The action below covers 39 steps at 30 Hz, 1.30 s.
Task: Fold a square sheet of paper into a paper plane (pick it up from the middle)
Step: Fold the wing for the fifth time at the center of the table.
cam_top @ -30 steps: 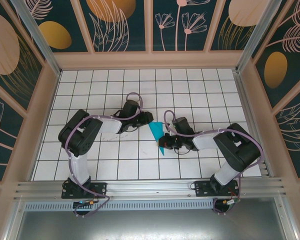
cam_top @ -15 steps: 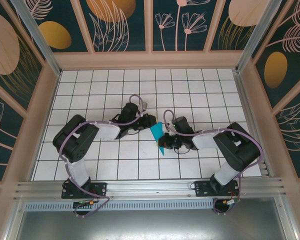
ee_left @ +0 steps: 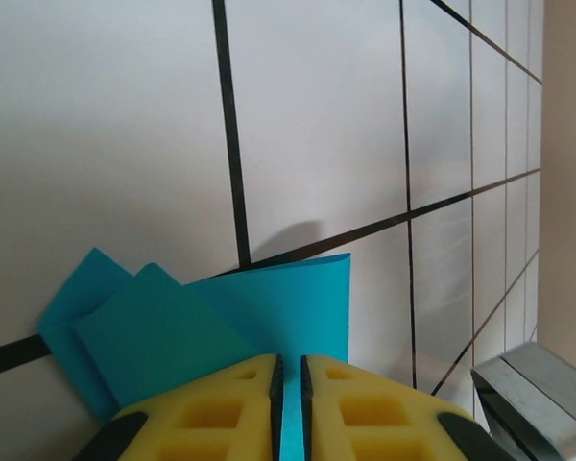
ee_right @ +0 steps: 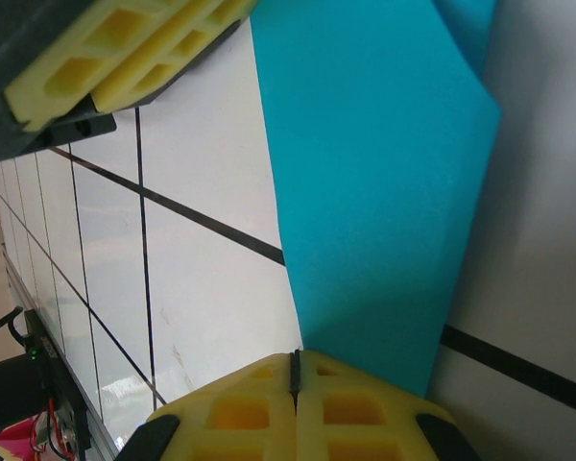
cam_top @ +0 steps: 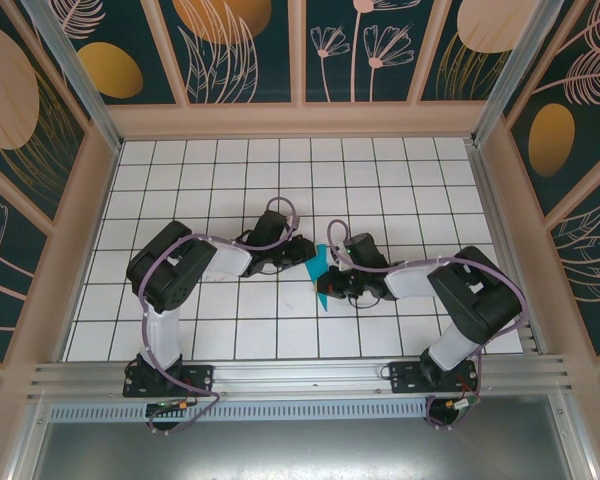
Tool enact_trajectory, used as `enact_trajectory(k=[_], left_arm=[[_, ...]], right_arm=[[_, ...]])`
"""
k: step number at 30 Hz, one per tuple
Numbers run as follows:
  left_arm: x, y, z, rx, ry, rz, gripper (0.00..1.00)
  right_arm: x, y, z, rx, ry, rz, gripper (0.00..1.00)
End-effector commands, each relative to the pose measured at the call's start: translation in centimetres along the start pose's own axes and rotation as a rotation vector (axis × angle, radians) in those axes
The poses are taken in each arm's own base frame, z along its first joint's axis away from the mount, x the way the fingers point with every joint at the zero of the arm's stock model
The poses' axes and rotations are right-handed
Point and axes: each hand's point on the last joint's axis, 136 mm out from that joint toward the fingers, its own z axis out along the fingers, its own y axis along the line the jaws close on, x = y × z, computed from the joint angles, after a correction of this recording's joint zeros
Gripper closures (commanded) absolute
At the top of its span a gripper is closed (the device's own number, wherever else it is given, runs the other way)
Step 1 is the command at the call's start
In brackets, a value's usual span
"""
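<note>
Paper (cam_top: pixel 320 268) is sitting roughly mid-bench (cam_top: pixel 230 180), right between the two hands, and it's already got folds in it. From above it's a narrow teal sliver with a point towards the near edge.

Left hand (cam_top: pixel 308 252) comes in from the left. In its wrist view the yellow pads (ee_left: pixel 221 413) are squeezed nearly together with a thin strip of teal between them, but it's not pinching an edge of the paper (ee_left: pixel 221 322) yet. That flap curls up off the white tiles and throws a small shadow, and two more layered corners poke out to the left of it.

Right hand (cam_top: pixel 330 282) comes in from the right, just beside the other one. In the wrist view its pads (ee_right: pixel 365 413) are pressed flat together, only a dark seam between them. The paper (ee_right: pixel 374 192) runs right up to its tips (can't tell if any of it is nipped or if the tips are just touching it). The left hand's pads show in the top left corner (ee_right: pixel 125 58), at the paper's far end.
</note>
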Motion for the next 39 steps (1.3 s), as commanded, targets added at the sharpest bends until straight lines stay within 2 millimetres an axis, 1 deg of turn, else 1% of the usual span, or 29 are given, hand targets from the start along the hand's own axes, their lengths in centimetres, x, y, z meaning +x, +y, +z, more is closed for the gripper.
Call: enact_trajectory(k=[1,3,5,8,9,11,15,19,21,23,25,26,28,31,33,34,35,37,39], left_arm=[[0.2,5.9,0.1,-0.217,-0.029,-0.063,0.85],[0.3,6.1,0.1,-0.222,-0.032,-0.07,0.85],[0.4,6.3,0.1,-0.226,-0.027,-0.075,0.85],[0.2,5.8,0.1,-0.209,-0.028,-0.074,0.84],[0.2,5.6,0.1,-0.203,-0.028,-0.072,0.84],[0.0,5.1,0.1,-0.19,-0.024,-0.063,0.83],[-0.3,4.4,-0.2,-0.174,-0.029,-0.05,0.82],[-0.8,2.4,-0.6,-0.109,-0.04,-0.026,0.78],[-1.3,1.2,-1.1,-0.086,-0.057,-0.018,0.77],[-2.0,-0.2,-1.7,-0.061,-0.07,-0.004,0.75],[-2.7,-1.9,-2.6,-0.036,-0.09,0.016,0.68],[-2.9,-2.3,-3.1,-0.045,-0.102,0.021,0.64],[-3.8,-2.6,-4.6,-0.103,-0.144,0.033,0.54],[-4.4,-3.2,-7.0,-0.162,-0.21,0.054,0.5],[-4.4,-3.1,-8.2,-0.212,-0.234,0.061,0.47],[-4.1,-3.0,-8.5,-0.244,-0.235,0.069,0.46],[-3.7,-2.5,-8.7,-0.285,-0.23,0.075,0.44],[-3.2,-2.6,-8.9,-0.358,-0.23,0.092,0.39],[-2.3,-2.5,-8.5,-0.394,-0.216,0.105,0.35]], right_arm=[[3.6,-1.6,-0.8,0.037,0.099,0.058,1.0],[4.7,-1.3,-1.2,0.008,0.112,0.069,1.0],[6.4,-1.5,-1.4,-0.012,0.143,0.102,1.0],[8.3,-2.7,-1.6,0.012,0.175,0.152,1.0],[8.6,-2.7,-1.7,0.012,0.171,0.153,1.0],[8.4,-2.4,-2.2,0.004,0.148,0.14,1.0],[6.8,-1.2,-3.4,0.03,0.096,0.083,0.99],[3.5,-0.3,-5.0,0.075,-0.034,0.029,0.96],[2.1,-0.7,-5.8,0.098,-0.098,0.039,0.92],[1.0,-1.6,-6.3,0.129,-0.143,0.07,0.91],[0.0,-2.4,-6.7,0.15,-0.183,0.1,0.9],[-0.3,-2.7,-6.8,0.16,-0.201,0.112,0.89],[-1.2,-3.1,-7.3,0.185,-0.249,0.131,0.85],[-2.2,-3.4,-8.0,0.206,-0.318,0.145,0.79],[-2.6,-3.5,-8.4,0.21,-0.355,0.161,0.77],[-2.8,-3.4,-8.4,0.203,-0.371,0.167,0.76],[-2.9,-3.4,-8.5,0.197,-0.38,0.172,0.74],[-3.1,-3.5,-8.5,0.192,-0.393,0.18,0.72],[-3.2,-3.5,-8.5,0.192,-0.402,0.183,0.7]])
